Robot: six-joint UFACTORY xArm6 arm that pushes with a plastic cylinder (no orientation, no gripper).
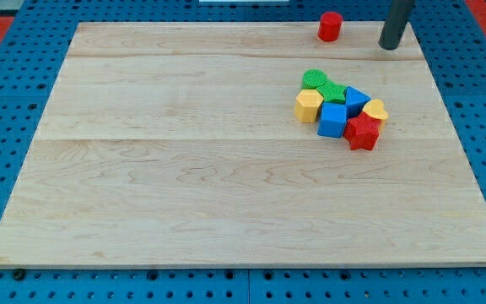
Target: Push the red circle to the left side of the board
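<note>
The red circle [330,26] is a small red cylinder standing near the top edge of the wooden board [184,186], right of centre. My tip [390,46] is at the view's top right, on the board to the right of the red circle, with a gap between them. A cluster of blocks lies below both, at the right of the board.
The cluster holds two green blocks [315,79] [333,91], a yellow hexagon [308,105], a blue cube [333,120], a blue block [357,100], a yellow block [375,110] and a red star-like block [363,133]. Blue pegboard [7,127] surrounds the board.
</note>
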